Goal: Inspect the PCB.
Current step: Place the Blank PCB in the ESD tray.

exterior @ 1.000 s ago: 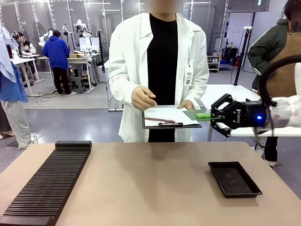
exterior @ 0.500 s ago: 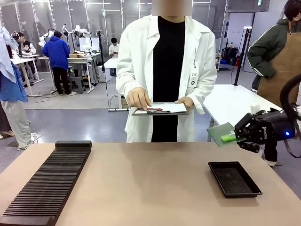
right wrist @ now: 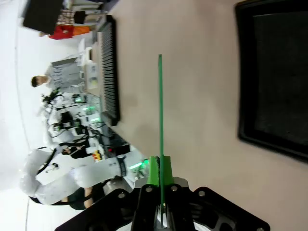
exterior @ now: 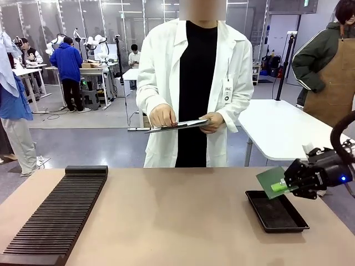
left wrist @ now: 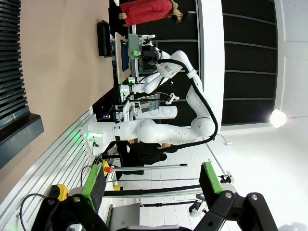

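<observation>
The PCB [exterior: 270, 181], a thin green board, is pinched by one edge in my right gripper [exterior: 288, 184], which is shut on it. It hangs tilted just above the near-left part of the shallow black tray [exterior: 276, 211] at the right of the table. In the right wrist view the PCB [right wrist: 160, 106] shows edge-on as a thin green line rising from between the green pads [right wrist: 153, 172], with the tray [right wrist: 274, 82] off to the right. My left gripper [left wrist: 151, 185] is open, its pads [left wrist: 94, 185] wide apart around nothing.
A long black slotted rack [exterior: 55, 216] lies along the table's left side. The person in a white coat stands at the far edge holding a dark clipboard [exterior: 177, 125] in both hands. A white table [exterior: 277, 127] stands behind at the right.
My right gripper has carried the PCB down and to the right, from beside the person's clipboard to just over the tray. The person has drawn the clipboard in and tilted it.
</observation>
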Controlling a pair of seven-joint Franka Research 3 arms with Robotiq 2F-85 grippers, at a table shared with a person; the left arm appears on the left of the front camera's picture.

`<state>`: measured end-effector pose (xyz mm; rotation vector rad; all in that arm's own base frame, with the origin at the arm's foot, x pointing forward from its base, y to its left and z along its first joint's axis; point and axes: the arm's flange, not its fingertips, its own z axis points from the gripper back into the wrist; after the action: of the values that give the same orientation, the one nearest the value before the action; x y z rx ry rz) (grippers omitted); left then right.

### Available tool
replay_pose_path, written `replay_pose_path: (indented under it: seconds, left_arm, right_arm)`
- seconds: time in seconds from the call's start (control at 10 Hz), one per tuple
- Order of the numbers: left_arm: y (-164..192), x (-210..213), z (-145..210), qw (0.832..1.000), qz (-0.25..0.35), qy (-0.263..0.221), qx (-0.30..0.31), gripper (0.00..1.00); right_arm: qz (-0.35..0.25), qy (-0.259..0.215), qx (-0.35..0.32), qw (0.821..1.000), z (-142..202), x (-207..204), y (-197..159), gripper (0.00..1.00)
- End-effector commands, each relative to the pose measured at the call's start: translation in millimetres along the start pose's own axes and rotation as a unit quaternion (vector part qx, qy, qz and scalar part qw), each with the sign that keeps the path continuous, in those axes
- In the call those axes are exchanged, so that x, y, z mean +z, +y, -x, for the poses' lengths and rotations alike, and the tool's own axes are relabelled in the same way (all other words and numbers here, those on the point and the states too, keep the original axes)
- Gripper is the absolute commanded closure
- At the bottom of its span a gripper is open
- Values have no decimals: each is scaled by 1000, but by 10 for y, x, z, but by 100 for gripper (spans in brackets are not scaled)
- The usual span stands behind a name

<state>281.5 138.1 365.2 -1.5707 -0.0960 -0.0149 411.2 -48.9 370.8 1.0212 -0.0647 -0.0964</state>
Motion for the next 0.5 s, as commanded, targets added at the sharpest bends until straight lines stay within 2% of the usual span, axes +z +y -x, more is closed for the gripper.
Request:
replay_pose_path:
  seconds: [0.0,0.3,0.4]
  left_arm:
    - [-16,-6,-13,1000,-3,-1,8,0]
    - [-16,-6,-13,1000,-3,-1,8,0]
    - [-16,-6,-13,1000,-3,-1,8,0]
  right_arm:
    - [56,1,41,998,-140,-209,-210,97]
    - [106,-30,59,992,-256,-343,-381,97]
    - [115,-27,58,991,-298,-405,-419,97]
